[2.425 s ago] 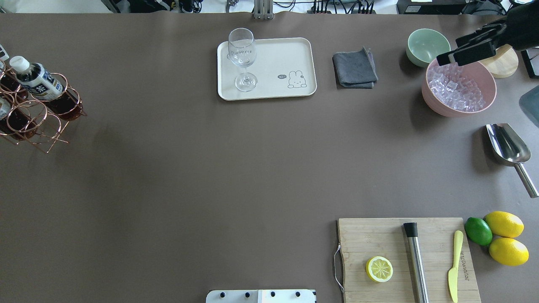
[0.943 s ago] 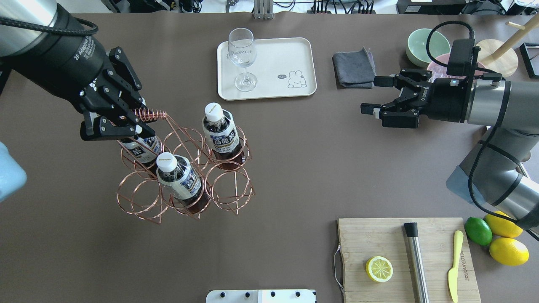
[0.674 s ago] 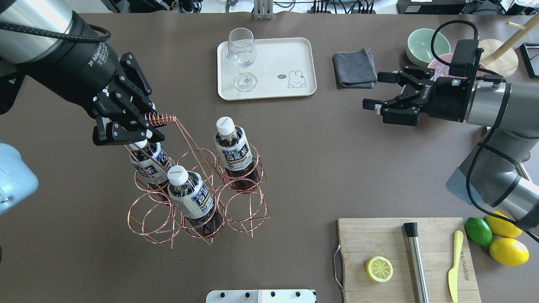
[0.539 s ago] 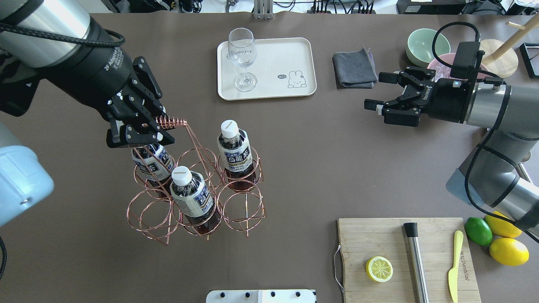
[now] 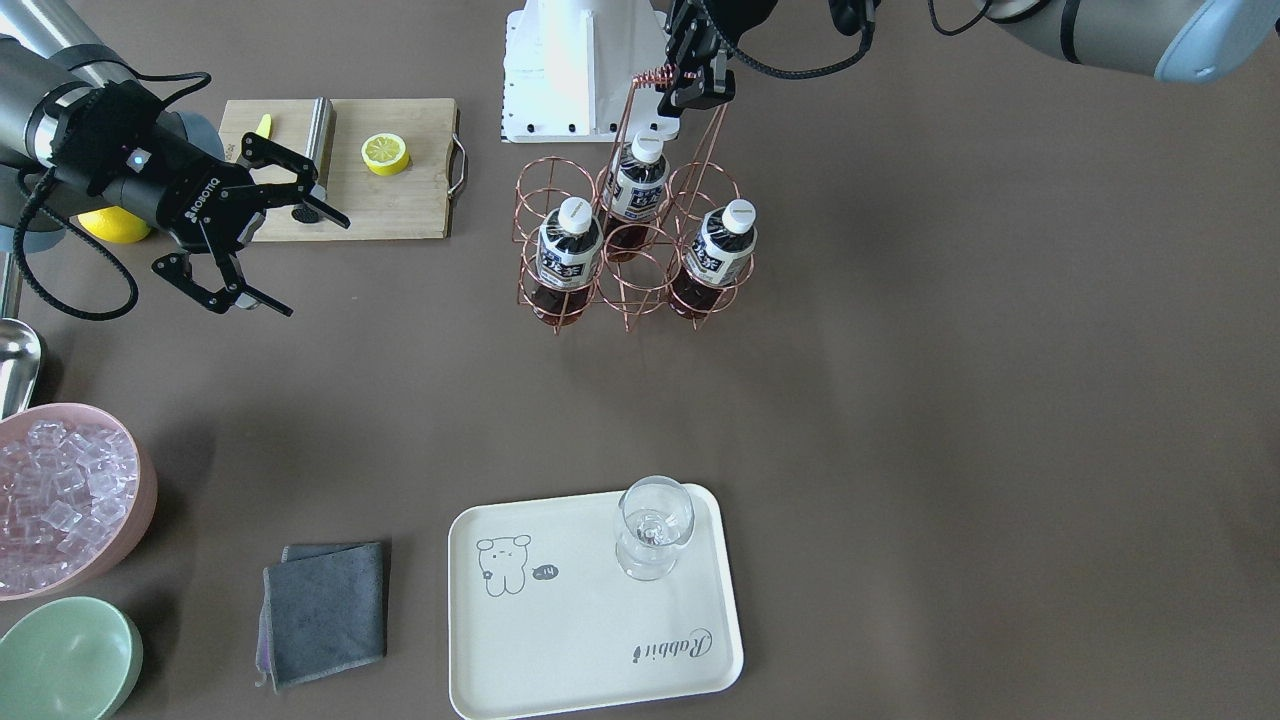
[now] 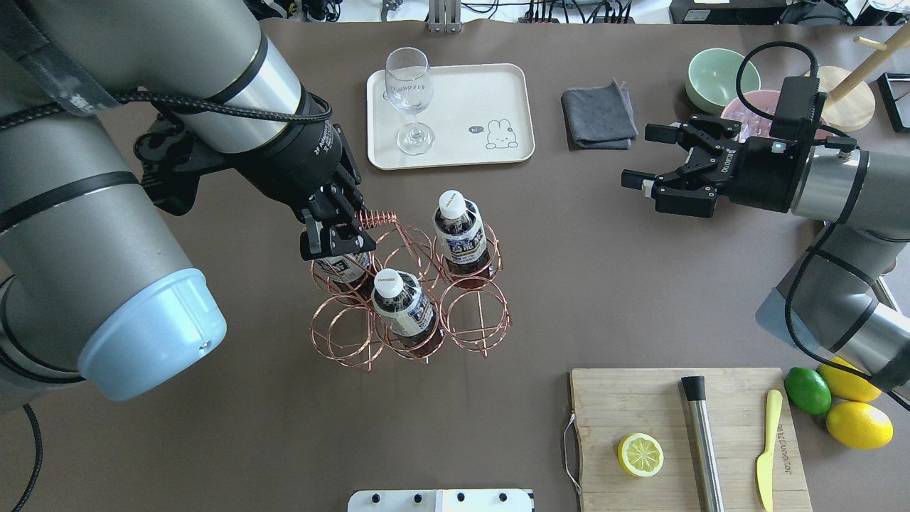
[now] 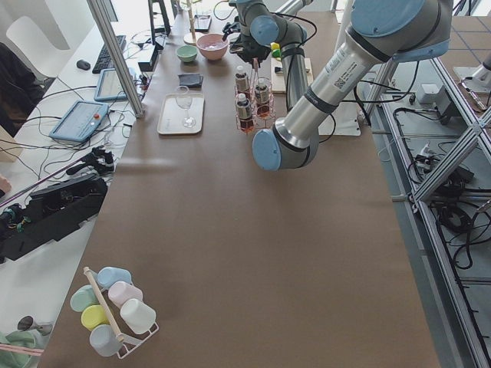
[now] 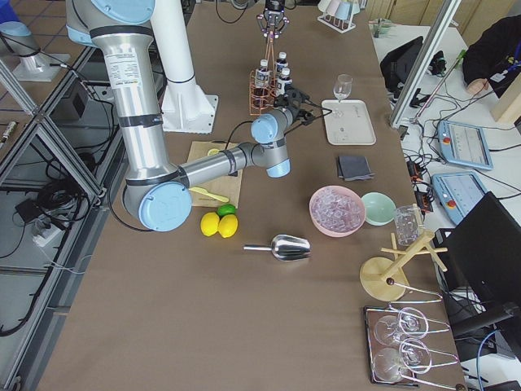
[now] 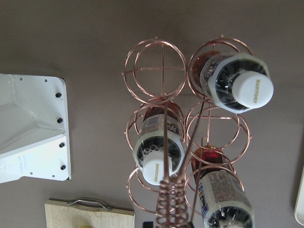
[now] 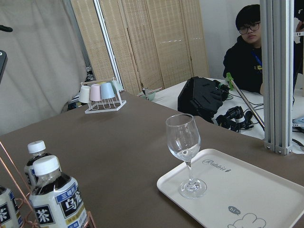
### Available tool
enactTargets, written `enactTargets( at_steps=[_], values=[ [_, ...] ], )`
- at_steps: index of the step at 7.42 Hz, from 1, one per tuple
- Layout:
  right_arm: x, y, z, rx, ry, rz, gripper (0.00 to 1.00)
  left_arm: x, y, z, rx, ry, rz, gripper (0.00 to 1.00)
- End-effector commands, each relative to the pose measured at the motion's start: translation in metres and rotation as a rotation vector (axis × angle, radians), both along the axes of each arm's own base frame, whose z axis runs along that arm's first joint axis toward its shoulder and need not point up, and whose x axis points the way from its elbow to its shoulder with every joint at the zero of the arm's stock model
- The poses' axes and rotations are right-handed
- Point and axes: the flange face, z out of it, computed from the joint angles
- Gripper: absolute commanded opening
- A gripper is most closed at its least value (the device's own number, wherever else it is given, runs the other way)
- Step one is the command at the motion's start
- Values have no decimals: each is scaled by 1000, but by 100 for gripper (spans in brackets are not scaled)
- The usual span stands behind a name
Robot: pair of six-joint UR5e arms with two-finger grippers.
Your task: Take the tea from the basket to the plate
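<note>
Overhead exterior: left claw [image 6: 338, 242] clamped on coiled copper handle [image 6: 375, 217] of ringed wire basket [image 6: 475, 346]; right claw [image 6: 640, 155] wide.

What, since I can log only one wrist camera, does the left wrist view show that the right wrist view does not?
Only the left wrist view: the basket from above, with its coiled handle and empty rings, a white metal base and a cutting board corner. Only the right wrist view: most of the plate, the stemmed glass on it, a cup rack, a person. Both: tea bottles in copper rings.
</note>
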Motion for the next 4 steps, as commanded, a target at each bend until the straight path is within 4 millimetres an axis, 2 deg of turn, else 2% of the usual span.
enactTargets(
  at_steps=[1,4],
  values=[
    [0,0,1,-1,0,3,99,24,-9,5,11,-4,6,0],
    [2,1,0,7,-13,5,99,37,-19,8,6,-6,7,0]
  ],
)
